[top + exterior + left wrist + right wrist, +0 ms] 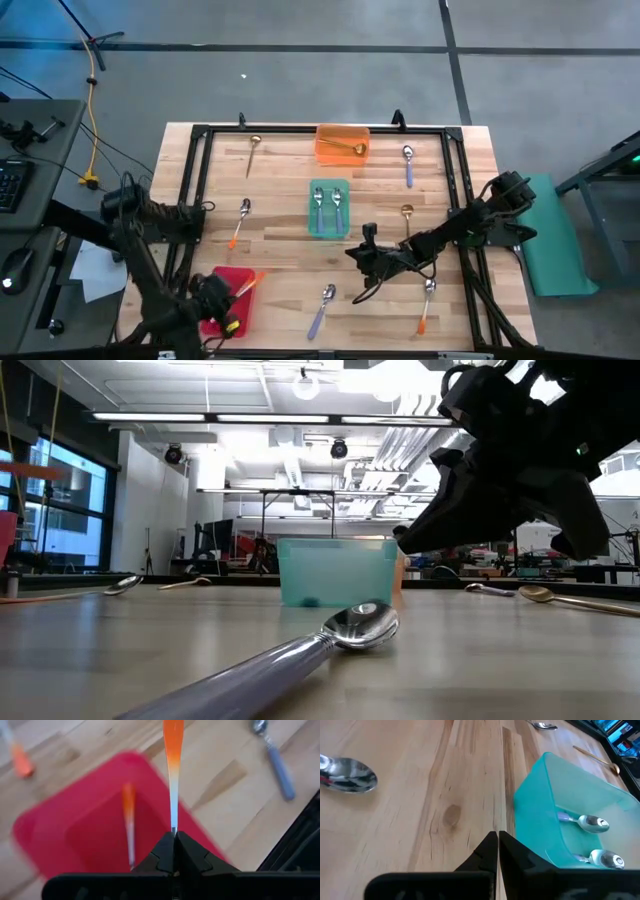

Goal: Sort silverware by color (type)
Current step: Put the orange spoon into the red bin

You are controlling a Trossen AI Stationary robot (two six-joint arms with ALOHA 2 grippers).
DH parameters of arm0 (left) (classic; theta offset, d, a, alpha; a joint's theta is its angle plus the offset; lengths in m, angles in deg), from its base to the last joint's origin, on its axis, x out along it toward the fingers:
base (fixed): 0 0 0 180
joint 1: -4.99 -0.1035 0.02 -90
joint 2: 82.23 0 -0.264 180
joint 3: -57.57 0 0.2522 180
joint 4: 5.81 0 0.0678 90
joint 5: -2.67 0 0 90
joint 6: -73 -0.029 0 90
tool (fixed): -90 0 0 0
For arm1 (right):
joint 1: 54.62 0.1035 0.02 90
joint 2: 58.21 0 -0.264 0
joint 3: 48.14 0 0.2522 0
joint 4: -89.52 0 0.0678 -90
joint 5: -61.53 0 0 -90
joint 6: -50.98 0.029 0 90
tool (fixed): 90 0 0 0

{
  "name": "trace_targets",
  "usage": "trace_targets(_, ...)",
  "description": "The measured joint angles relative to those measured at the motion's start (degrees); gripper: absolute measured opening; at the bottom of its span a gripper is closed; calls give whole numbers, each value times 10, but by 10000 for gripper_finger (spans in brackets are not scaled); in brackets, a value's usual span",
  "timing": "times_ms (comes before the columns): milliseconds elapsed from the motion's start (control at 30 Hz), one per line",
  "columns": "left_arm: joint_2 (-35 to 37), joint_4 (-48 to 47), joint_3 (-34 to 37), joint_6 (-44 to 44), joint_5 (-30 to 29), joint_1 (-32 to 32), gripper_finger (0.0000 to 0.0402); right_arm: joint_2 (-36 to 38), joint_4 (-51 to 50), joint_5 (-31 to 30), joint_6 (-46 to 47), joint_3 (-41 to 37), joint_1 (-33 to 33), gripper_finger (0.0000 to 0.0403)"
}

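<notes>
Spoons lie all over the wooden table [280, 255], waiting to go into trays by color. On the left, the left gripper [174, 836] hangs over the red tray [228, 305] and its two fingers pinch the thin end of an orange-handled spoon [173, 765], likely so it can drop in with the orange ones. Another orange spoon [240, 221] lies on the wood a bit farther up. In the middle stands the green tray [328, 208] with two purple-blue spoons [587, 822] inside, and one more purple-blue spoon [322, 308] lies near the front edge. The orange tray [342, 143] at the back holds a gold spoon [350, 149]. The right gripper [497, 840] sits low just beside the green tray, fingers pressed together and holding nothing. To the right, a gold spoon [407, 222], an orange-handled spoon [427, 300] and a purple-blue one [408, 163] are not yet sorted.
</notes>
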Motion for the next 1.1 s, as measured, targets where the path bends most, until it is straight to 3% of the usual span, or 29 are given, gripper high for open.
trace_targets(167, -49, -40, -35, 80, 17, 40, 0, 0, 0, 0, -2, 0, 0, 0)
trace_targets(467, -98, -50, -39, 85, 41, 42, 0, 0, 0, 0, 0, 0, 0, 0)
trace_targets(900, -103, -45, -34, 90, 60, 40, 1, 0, 0, 0, 5, 0, 0, 0)
trace_targets(1100, -103, -45, -18, 78, 60, 38, 30, 0, 0, 0, 10, 0, 0, 0)
